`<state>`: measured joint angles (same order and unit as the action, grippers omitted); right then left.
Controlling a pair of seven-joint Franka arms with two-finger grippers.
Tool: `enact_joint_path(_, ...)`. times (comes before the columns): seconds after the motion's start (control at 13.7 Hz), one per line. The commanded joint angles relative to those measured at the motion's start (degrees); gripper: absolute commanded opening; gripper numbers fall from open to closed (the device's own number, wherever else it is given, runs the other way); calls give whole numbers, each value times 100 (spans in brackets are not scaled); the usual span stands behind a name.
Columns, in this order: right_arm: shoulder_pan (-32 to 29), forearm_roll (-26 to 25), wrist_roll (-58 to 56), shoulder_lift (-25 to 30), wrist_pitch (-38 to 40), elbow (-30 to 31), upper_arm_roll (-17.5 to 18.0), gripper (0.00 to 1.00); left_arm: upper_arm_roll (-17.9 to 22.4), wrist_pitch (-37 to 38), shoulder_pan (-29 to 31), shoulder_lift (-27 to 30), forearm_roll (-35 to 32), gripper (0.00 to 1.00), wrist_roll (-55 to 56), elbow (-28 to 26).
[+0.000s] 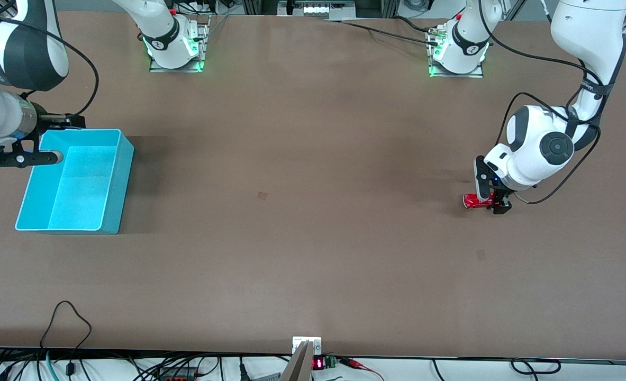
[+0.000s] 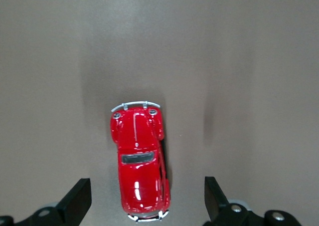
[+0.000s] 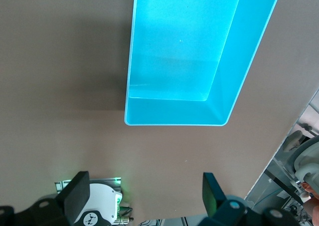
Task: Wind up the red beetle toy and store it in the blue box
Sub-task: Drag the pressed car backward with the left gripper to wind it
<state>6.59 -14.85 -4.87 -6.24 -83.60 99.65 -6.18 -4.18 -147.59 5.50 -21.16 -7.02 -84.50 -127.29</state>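
While on the table, red beetle toy (image 2: 141, 161) sits between left pincer (image 2: 144, 203) fingers.

The left gripper (image 1: 486, 197) hangs low over the table at the left arm's end, wrist bent down and fingers (image 2: 77, 201) spread wide, while the right gripper (image 1: 48, 138) waits, fingers (image 3: 75, 193) apart, by the edge at the right arm's end.

From high across the table (image 1: 313, 238) we are facing both bases; our wrist cameras are looking down, the left one straight and close, the right one tilted and higher up, sharing its toy and box ends.
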Motion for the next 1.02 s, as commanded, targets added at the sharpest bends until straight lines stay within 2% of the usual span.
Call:
enact_joint_path(0.0, 27, -71, -84, 0, 89, -60, 11, 100, -13, -157, 65, -63, -106, 94, -41, -67)
enact_joint_path(0.15, 62, 26, -66, 8, 72, -60, 12, 100, -4, -165, 100, -63, -98, 92, -23, -103)
enact_joint_path(0.29, 36, 699, 12, 17, 45, -78, -6, 100, 4, -165, 100, -63, -106, 86, -23, -112)
enact_joint_path(0.44, 27, 852, 30, 26, 10, -86, -15, 100, 5, -165, 91, -63, -106, 74, -23, -112)
enact_joint_path(0.8, 9, 1379, 30, 17, -104, -157, -24, 100, 22, -323, 100, -90, -106, 62, -23, -112)
enact_joint_path(0.95, 0, 1520, 109, 17, -157, -157, -24, 100, 22, -332, 100, -98, -98, 50, -23, -112)
